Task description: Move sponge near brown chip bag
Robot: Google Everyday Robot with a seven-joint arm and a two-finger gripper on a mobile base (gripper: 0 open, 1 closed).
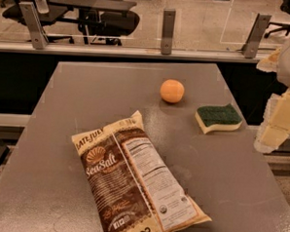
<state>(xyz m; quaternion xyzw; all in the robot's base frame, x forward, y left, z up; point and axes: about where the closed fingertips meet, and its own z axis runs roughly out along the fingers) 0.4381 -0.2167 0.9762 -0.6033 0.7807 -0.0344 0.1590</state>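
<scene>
The sponge point(218, 118), dark green on top with pale yellow foam below, lies flat on the grey table point(60, 147) at the right, near the table's right edge. The brown chip bag point(136, 183), brown and cream with "Sea Salt" lettering and a white nutrition label, lies flat at the front middle, running diagonally towards the front right. My gripper point(277, 126) hangs at the right edge of the view, beyond the table's right edge, to the right of the sponge and apart from it. It holds nothing that I can see.
A round orange fruit point(172, 90) sits on the table, left of and behind the sponge. A glass barrier with metal posts point(168, 30) runs behind the table's far edge. Office chairs and desks stand beyond it.
</scene>
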